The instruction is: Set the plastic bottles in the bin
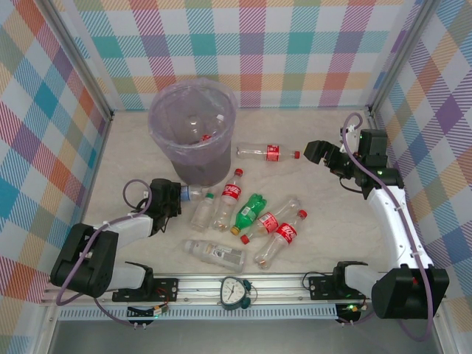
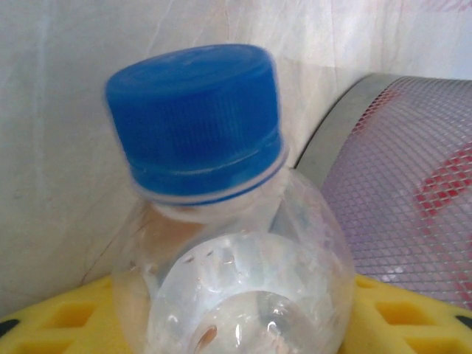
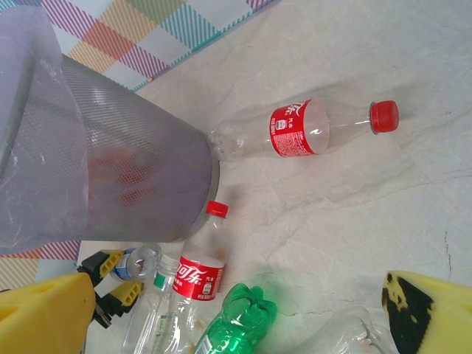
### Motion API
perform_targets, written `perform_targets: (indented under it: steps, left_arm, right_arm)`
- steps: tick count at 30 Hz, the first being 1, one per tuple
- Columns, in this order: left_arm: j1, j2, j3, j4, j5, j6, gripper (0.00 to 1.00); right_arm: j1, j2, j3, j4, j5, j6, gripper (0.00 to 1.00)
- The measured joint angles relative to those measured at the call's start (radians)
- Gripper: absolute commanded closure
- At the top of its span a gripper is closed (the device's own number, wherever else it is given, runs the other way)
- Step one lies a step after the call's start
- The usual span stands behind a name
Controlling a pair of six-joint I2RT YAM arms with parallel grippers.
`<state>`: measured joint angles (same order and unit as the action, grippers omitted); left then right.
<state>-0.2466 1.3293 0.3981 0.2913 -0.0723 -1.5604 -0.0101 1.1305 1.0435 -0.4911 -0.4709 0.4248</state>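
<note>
Clear plastic bottle with blue cap (image 2: 221, 243) lies just beside the base of the lilac-lined mesh bin (image 1: 203, 164), between the left gripper (image 1: 175, 198) fingers; whether they press it cannot be told. Right gripper (image 1: 318, 152) stands spread wide, empty.

The left arm (image 1: 118, 236) and right arm (image 1: 394, 214) are white shells between bulky black joint housings — a lilac cable (image 1: 125, 193) loops out just behind the fingers (image 3: 435, 306) of the black left gripper (image 1: 181, 194) and right gripper (image 1: 316, 152) alike. The fingers are yellow, one tip scuffed black.
</note>
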Motion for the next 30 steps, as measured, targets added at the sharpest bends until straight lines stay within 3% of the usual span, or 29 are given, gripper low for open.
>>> perform_targets:
  steps: [8, 14, 24, 30]
  left_arm:
    - [0.0, -0.035, 0.001, -0.051, -0.032, 0.008, 0.55]
    - [0.002, -0.263, 0.026, -0.24, -0.156, 0.058, 0.57]
    - [0.034, -0.492, 0.414, -0.663, -0.389, 0.376, 0.56]
    - [0.035, -0.491, 0.643, -0.769, -0.485, 0.593, 0.69]
  right_arm:
    - [0.0, 0.01, 0.0, 0.0, 0.0, 0.0, 0.0]
    - [0.0, 0.018, 0.0, 0.0, 0.0, 0.0, 0.0]
    - [0.0, 0.028, 0.0, 0.004, -0.001, 0.0, 0.0]
    - [0.0, 0.039, 0.0, 0.004, -0.001, 0.0, 0.0]
